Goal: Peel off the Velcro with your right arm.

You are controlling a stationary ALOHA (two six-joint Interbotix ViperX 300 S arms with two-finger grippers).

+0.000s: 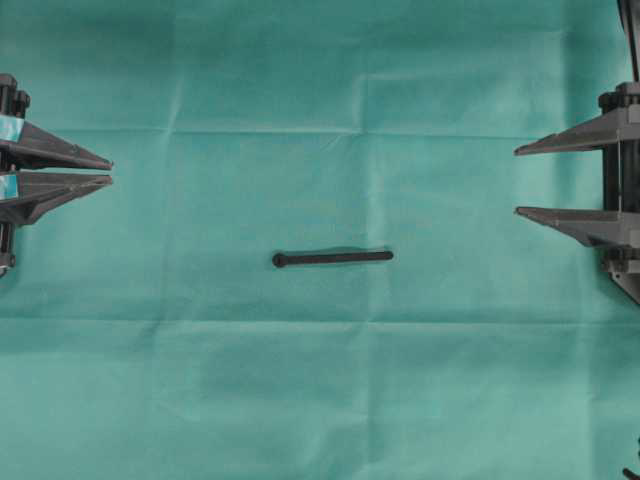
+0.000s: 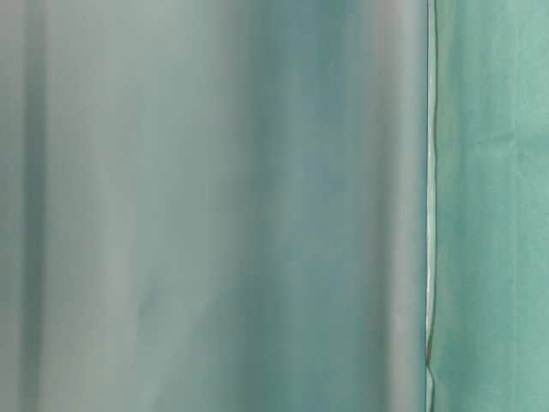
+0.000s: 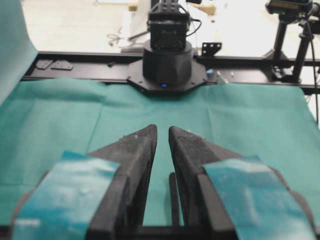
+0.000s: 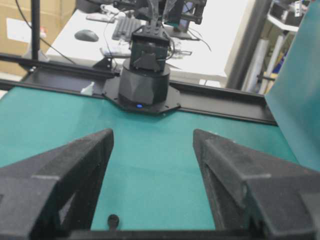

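Overhead exterior view: a teal cloth (image 1: 320, 400) covers the table, creased in straight fold lines.
Velcro: the Velcro (image 1: 332, 258) lies flat near the middle of the cloth, running left to right, its rounded end toward the left; it is well apart from both grippers and nothing touches it.
Left gripper: the left gripper (image 1: 110, 172) sits at the left edge, teal-taped fingers pointing inward, tips a narrow gap apart and holding nothing.
Right gripper: the right gripper (image 1: 517, 181) sits at the right edge, plain dark grey fingers spread wide, empty.
Left wrist view: the fingers (image 3: 137, 150) nearly meet above the cloth; the opposite arm's base (image 3: 167, 62) stands beyond.
Right wrist view: the Velcro's rounded end (image 4: 113, 219) shows low between the spread fingers (image 4: 80, 155).
Table-level view: only blurred teal cloth fills the frame.
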